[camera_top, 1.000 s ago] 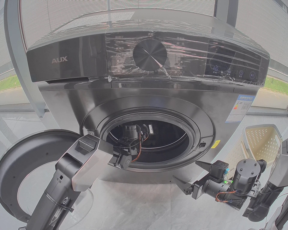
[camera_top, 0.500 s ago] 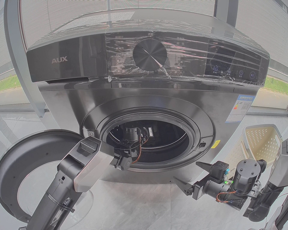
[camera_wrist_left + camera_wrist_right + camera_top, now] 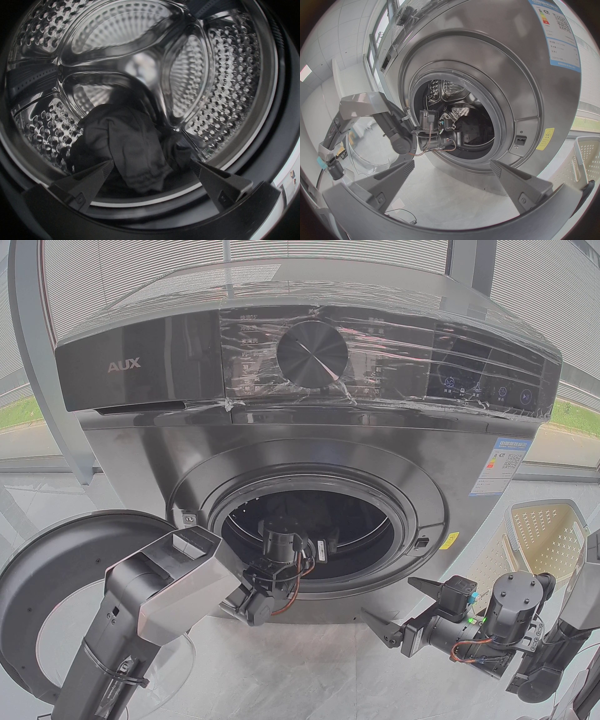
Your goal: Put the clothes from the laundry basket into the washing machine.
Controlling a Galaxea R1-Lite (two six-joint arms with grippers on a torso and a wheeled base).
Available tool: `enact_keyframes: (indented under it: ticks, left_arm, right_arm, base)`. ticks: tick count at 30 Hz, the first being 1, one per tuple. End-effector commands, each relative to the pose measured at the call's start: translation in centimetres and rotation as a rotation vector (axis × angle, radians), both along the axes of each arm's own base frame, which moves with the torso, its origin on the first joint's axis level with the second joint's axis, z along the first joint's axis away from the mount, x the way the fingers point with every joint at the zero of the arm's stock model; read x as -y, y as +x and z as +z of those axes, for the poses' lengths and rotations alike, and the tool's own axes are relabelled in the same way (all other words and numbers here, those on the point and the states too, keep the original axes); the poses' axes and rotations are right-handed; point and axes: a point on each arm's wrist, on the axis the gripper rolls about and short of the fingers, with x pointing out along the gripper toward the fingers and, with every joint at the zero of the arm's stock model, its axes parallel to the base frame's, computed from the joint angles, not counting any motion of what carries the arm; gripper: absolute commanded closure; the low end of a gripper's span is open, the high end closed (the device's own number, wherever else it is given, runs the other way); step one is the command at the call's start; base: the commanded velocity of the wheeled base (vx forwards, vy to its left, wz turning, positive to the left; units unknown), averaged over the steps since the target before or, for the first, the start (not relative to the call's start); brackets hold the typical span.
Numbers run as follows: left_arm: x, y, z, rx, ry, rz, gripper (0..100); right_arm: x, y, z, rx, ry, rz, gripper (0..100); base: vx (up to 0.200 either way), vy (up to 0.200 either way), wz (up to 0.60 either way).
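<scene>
While looking into the washing machine (image 3: 312,446) from its mouth, find the left gripper (image 3: 150,162) spread wide and holding nothing, with a dark garment (image 3: 131,147) heaped just beyond the fingertips, low in the drum (image 3: 231,78) and toward the front. Judge the drop of that piece as done. Find the right gripper (image 3: 389,597) likewise spread and bare, hanging low before the machine's front, between the opening and the laundry basket (image 3: 550,540) off to the right; see only perforated wall in the part of the basket facing the head camera, so cannot tell of more clothes there. Note the door (image 3: 56,565) swung fully open to the left. Watch for trouble on the way out: could hook a fold of cloth on a pointed fingertip and drag it back over the rim (image 3: 407,521) of the opening, with the heap so near. Could also snag the orange cable (image 3: 295,587) at the left wrist on that same rim. Mind the garment's place too: this far forward, might slump onto the rim and get pinched under the door later, or crowd the next piece. Keep the fingers wide and draw back straight and level, clear of the cloth.
</scene>
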Motion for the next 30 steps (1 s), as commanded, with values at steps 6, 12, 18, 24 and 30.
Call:
enact_keyframes:
  ticks: [6, 12, 18, 24, 30]
  left_arm:
    - [1.6, -9.6, 4.3, -0.010, -0.005, -0.168, 0]
    - [-0.2, -15.9, 5.5, -0.003, -0.016, -0.255, 0]
    - [-3.7, -20.9, 6.8, -0.021, -0.046, -0.327, 0]
    - [-6.1, -23.5, 8.9, 0.031, -0.082, -0.330, 0]
    - [-10.2, -26.0, 9.9, -0.004, -0.084, -0.275, 0]
  right_arm:
    - [0.0, 0.0, 0.0, 0.000, -0.002, -0.001, 0]
    - [0.2, -0.1, -0.1, -0.006, -0.007, -0.007, 0]
    - [1.3, -0.6, 1.2, 0.030, 0.019, -0.028, 0]
    - [2.0, -1.4, 1.3, 0.021, 0.014, -0.039, 0]
    - [3.6, -2.6, 0.9, -0.007, -0.026, -0.112, 0]
  base:
    - [0.000, 0.000, 0.00]
    - [0.000, 0.000, 0.00]
    - [0.000, 0.000, 0.00]
    - [0.000, 0.000, 0.00]
    - [0.000, 0.000, 0.00]
